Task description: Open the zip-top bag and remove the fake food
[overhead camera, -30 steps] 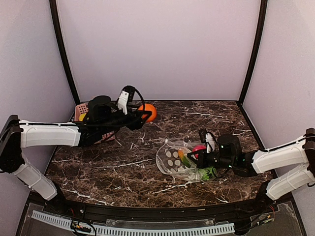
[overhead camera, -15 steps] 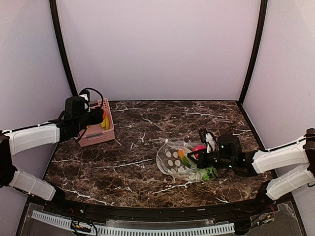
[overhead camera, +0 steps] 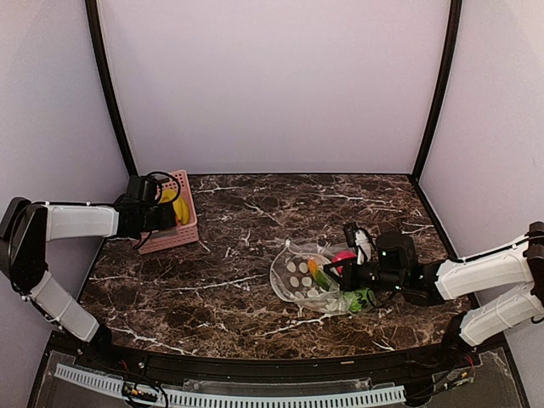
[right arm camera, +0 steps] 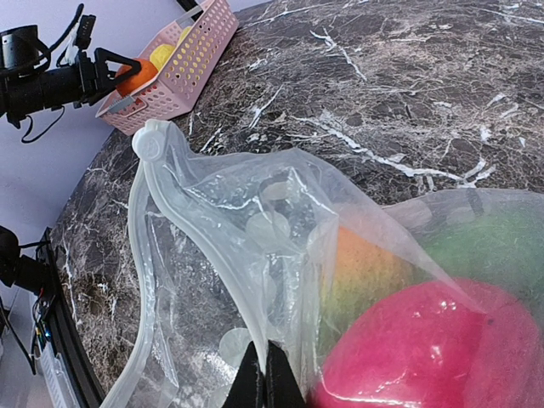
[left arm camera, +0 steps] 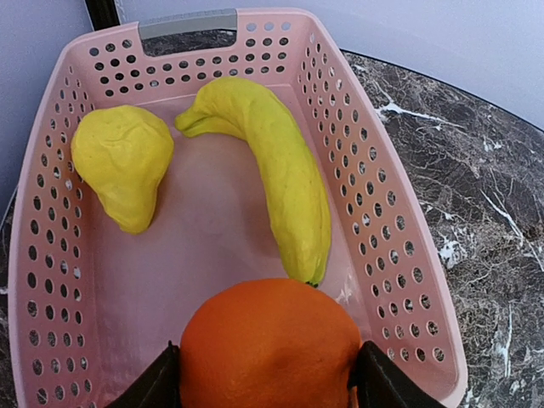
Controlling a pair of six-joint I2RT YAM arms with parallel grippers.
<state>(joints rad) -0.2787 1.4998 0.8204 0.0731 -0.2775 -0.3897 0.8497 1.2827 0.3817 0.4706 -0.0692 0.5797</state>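
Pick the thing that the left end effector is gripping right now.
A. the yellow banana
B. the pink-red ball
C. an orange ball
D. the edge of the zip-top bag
C: in the left wrist view the left end effector clasps the orange ball between its fingers, while the banana lies loose in the pink basket.

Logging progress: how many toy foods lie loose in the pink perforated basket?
2 in the pink basket: lumpy yellow plastic fruit at left, yellow plastic banana mid-floor. The left gripper holds a glossy orange ball over the near end, possibly hiding more.
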